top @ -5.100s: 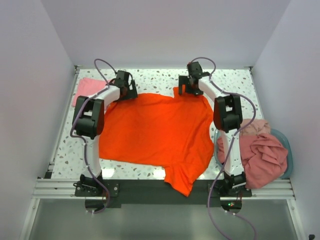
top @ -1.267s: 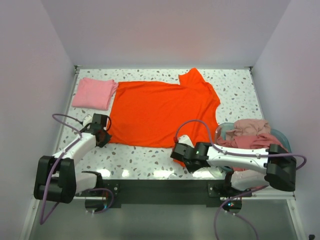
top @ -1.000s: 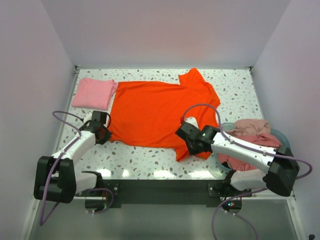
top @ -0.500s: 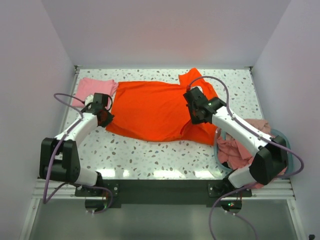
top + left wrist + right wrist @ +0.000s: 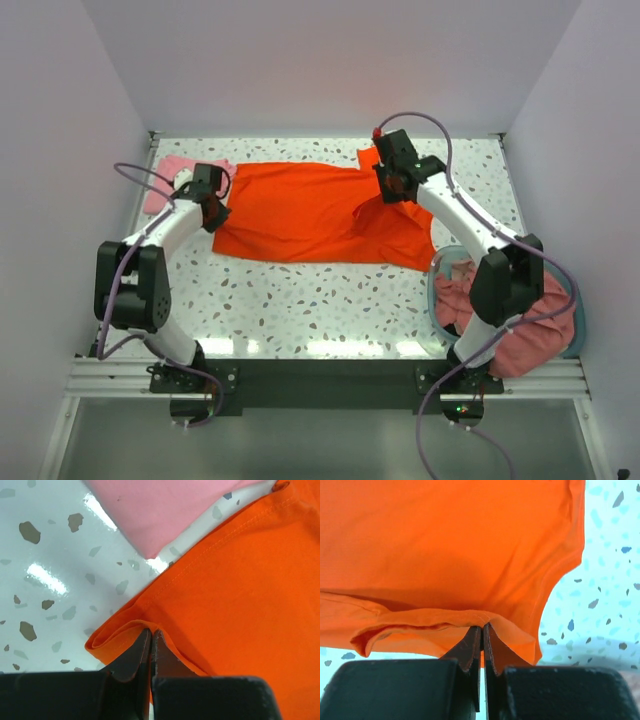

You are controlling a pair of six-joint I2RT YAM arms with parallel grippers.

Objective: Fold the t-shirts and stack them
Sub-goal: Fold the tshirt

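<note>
1. The orange-red t-shirt (image 5: 300, 212) lies spread across the far half of the speckled surface (image 5: 320, 310), its long side running left to right. One layer is doubled over another along its ends.
2. At the shirt's left end, the left claw (image 5: 150, 633) is clamped on the cloth. The left wrist view shows its two fingertips pressed together on a rolled, hemmed edge, with the fold bulging out just left of the tips.
3. At the shirt's right end, the right claw (image 5: 482, 628) is pinched tight on a doubled hem. The right wrist view shows the gripped layer draped over the flat layer beneath, with a curved edge of the shirt off to the right.
4. From above, both claws sit at opposite ends of the shirt near the far edge, and the cloth sags a little between them. A short sleeve pokes out just beyond the right claw.
5. The folded light pink t-shirt (image 5: 165, 172) lies flat in the far left corner, just beside the orange shirt's left end. The left arm partly covers it.
6. The salmon-pink t-shirts (image 5: 545, 325) sit crumpled in the round teal tub (image 5: 433, 285) at the near right, well apart from both claws.
</note>
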